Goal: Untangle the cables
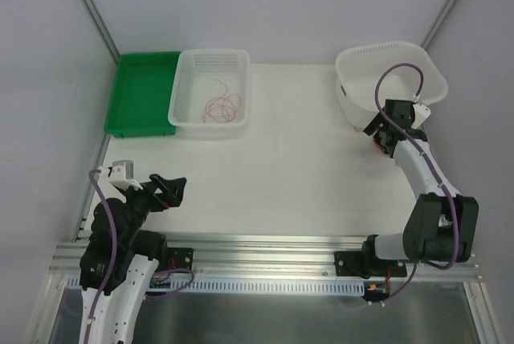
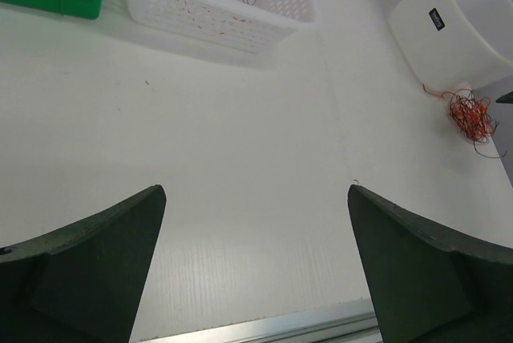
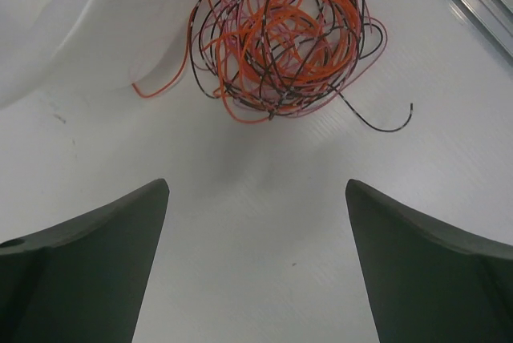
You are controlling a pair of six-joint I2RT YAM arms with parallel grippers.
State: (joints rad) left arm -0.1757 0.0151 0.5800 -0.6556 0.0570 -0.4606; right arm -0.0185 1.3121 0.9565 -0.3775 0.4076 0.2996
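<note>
A loose ball of hair-thin orange, black and pink cables [image 3: 280, 34] lies on the white table [image 1: 297, 167] beside a round white plastic tub [image 1: 389, 79], just ahead of the right gripper [image 3: 256, 184], jaws wide and empty. The left gripper [image 2: 256, 188] is spread too, holding nothing. The strands look featherlight, springy and snag-prone, probably best pinched at a stray outer loop.

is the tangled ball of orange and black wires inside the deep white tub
No, the wire ball lies on the white table beside the tub.
</note>
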